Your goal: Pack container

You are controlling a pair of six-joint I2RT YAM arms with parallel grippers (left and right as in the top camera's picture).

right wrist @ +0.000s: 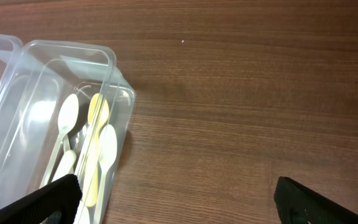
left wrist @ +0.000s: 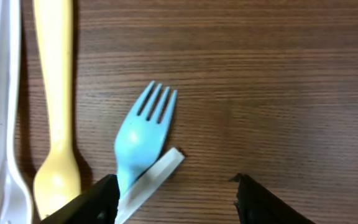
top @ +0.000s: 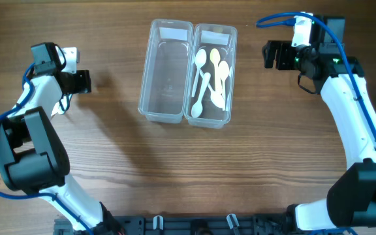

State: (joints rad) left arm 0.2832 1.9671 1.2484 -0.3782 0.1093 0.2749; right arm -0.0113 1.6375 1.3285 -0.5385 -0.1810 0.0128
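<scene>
Two clear plastic containers stand side by side at the table's middle. The left container (top: 170,25) is empty. The right container (top: 215,29) holds several white and pale yellow spoons (top: 211,75), and it also shows in the right wrist view (right wrist: 67,46). My left gripper (top: 83,81) is open, low over the table at the far left. In the left wrist view a blue fork (left wrist: 143,134) lies on the wood, its handle running by the left finger of my gripper (left wrist: 176,199), under a white strip. My right gripper (top: 268,55) is open and empty, right of the containers.
A yellow utensil (left wrist: 55,93) and a white utensil (left wrist: 5,93) lie left of the blue fork on the wood. This cutlery shows partly in the overhead view, mostly hidden by the left arm. Bare wooden table surrounds the containers.
</scene>
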